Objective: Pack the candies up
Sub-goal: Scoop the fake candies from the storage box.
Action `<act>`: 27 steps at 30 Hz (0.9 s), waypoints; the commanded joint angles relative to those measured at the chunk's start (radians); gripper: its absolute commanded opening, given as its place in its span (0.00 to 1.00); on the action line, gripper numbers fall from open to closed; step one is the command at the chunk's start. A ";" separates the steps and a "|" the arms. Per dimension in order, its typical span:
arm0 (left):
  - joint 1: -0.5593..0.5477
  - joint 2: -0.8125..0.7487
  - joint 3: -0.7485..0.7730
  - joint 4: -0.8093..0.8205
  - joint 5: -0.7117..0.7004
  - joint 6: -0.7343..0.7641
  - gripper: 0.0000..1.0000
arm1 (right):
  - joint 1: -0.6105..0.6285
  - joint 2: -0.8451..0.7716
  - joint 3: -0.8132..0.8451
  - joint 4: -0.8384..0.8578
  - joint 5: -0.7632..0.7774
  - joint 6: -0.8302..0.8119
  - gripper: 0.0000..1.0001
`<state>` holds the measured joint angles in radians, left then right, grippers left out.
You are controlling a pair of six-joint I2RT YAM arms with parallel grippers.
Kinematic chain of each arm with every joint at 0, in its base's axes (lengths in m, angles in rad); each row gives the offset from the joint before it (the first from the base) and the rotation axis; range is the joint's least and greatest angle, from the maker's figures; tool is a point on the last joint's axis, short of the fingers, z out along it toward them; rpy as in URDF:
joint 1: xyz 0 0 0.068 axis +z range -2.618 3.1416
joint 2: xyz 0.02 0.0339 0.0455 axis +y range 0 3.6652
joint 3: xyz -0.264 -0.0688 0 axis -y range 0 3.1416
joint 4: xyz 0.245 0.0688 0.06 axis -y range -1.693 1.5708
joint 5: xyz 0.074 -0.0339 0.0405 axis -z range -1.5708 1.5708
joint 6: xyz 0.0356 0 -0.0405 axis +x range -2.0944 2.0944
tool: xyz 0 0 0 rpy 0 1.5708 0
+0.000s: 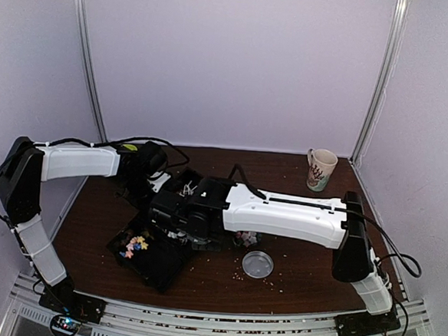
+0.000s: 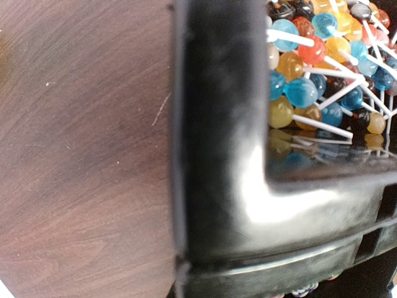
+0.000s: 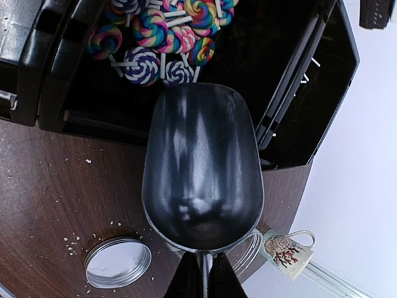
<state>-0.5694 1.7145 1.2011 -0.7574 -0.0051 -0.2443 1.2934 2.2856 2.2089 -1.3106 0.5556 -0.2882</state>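
Note:
The candies [image 1: 134,246] are a small pastel heap in the near compartment of a black divided tray [image 1: 159,270]. More of these candies fill a small glass jar [image 1: 247,236] beside the tray. My right gripper [image 3: 203,259] is shut on the handle of an empty dark metal scoop [image 3: 201,167], held over the tray's edge by the swirl lollipops [image 3: 155,37]. My left gripper [image 1: 155,180] is at the middle of the tray's left side. Its fingers are hidden in the left wrist view, where the tray rim [image 2: 217,155] fills the picture; I cannot tell whether it holds the rim.
Ball lollipops [image 2: 322,68] on white sticks fill another tray compartment. A round metal lid [image 1: 257,264] lies on the brown table to the right of the tray, among pale crumbs. A patterned mug [image 1: 320,168] stands at the back right corner. Walls close the table in.

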 commanded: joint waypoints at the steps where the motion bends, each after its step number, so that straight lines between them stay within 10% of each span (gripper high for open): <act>1: -0.010 -0.087 0.052 0.086 0.050 0.014 0.00 | 0.012 0.063 0.053 0.005 0.069 -0.060 0.00; 27: -0.010 -0.152 0.007 0.163 0.129 0.015 0.00 | -0.058 0.074 0.009 0.160 -0.177 0.059 0.00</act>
<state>-0.5632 1.6752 1.1664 -0.7685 -0.0376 -0.2081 1.2583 2.3245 2.1975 -1.1255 0.4183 -0.3218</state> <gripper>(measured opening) 0.063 0.082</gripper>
